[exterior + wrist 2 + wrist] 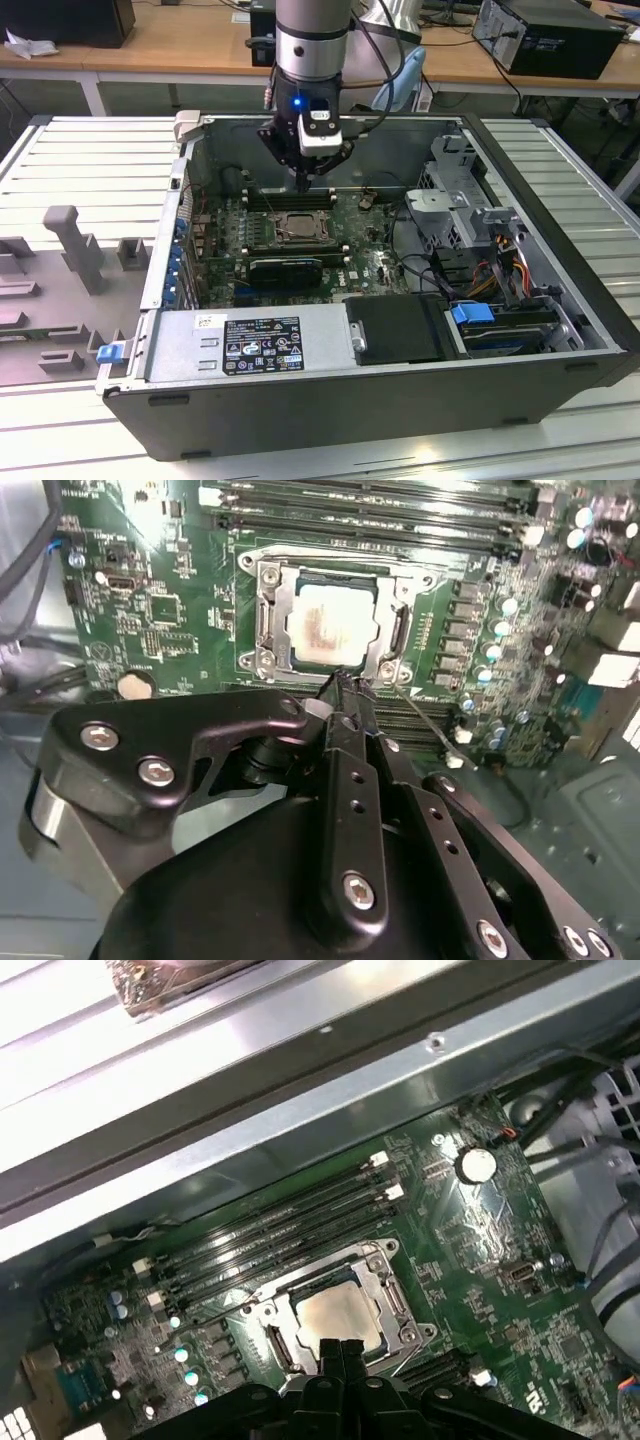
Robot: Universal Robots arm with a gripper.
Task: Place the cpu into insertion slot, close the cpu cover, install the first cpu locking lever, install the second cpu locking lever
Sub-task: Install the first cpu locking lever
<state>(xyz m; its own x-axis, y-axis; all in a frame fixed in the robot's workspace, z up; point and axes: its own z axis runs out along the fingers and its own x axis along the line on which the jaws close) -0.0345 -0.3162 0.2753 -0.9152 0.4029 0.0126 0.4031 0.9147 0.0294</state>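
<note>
The cpu (325, 625) (338, 1315) lies flat in the insertion slot (297, 228) on the green motherboard, pale silver face up. The cpu cover (272, 608) (395, 1305) lies down around it as a silver metal frame. A thin wire locking lever (425, 718) sticks out slanting from one corner of the socket. My gripper (345, 685) (341, 1346) (303, 182) hovers at the socket's edge. Its two black fingertips are pressed together, and nothing shows between them. In the exterior view it hangs just behind the socket, above the memory slots.
Long black memory slots (290, 1215) run beside the socket. A black oblong card (285, 268) sits in front of it. The case wall (330, 135) stands close behind the arm. A drive cage and cables (480, 240) fill the exterior view's right.
</note>
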